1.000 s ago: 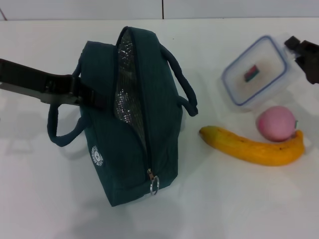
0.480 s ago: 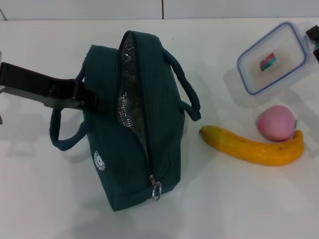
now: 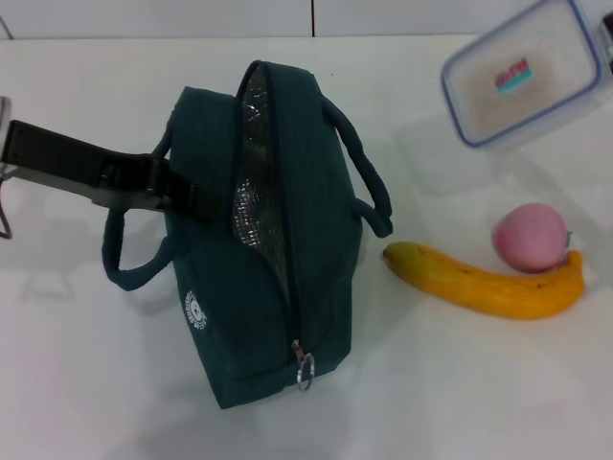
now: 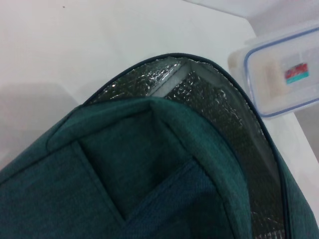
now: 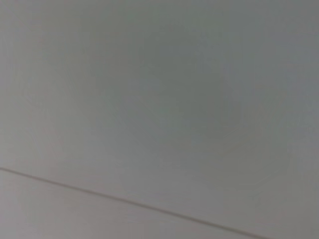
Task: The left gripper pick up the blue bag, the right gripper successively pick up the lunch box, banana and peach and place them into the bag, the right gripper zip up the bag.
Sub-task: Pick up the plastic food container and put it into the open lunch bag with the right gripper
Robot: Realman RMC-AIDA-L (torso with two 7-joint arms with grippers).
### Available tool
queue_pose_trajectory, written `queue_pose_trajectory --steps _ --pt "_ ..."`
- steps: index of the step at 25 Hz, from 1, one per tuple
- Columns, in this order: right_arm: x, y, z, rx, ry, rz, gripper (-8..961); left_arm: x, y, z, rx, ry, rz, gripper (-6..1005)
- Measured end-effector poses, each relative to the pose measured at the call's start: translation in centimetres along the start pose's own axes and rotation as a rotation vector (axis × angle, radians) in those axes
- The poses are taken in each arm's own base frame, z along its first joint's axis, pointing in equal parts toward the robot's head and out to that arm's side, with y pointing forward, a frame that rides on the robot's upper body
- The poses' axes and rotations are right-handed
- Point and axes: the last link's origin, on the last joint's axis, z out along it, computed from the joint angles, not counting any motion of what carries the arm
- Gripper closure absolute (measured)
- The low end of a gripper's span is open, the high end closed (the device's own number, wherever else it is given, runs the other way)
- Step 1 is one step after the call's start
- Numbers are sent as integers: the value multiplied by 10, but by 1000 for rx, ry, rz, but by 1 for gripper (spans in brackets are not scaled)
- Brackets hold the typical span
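Lifted higher than a moment ago, the lunch box (image 3: 525,73) now hangs clear of the counter (image 3: 450,383) at the far right edge of the head view, tilted — its faint shadow falls on the bare surface beneath. The right claw carrying it is out of sight, so I cannot tell how it grips. The left claw (image 3: 182,192) is clenched on the left side of the blue bag (image 3: 273,240), which has shifted slightly; its zipper is open, showing silver lining. The banana (image 3: 484,283) and peach (image 3: 529,237) lie on the counter right of the bag, touching each other.
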Motion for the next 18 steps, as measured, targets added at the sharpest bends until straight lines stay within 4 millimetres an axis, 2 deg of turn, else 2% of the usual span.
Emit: queue_pose_trajectory --steps 9,14,15,16,18 --pt "10 29 38 -199 84 91 806 5 6 6 -16 -12 22 970" --pt "28 42 72 -272 168 134 799 7 8 11 -23 -19 34 970" --pt "36 49 85 -307 212 145 797 8 9 12 -28 -22 38 970" --pt "36 49 85 -307 212 145 796 9 10 14 -33 -25 43 970" --pt "45 55 97 -329 266 156 793 12 12 18 -45 -32 52 970"
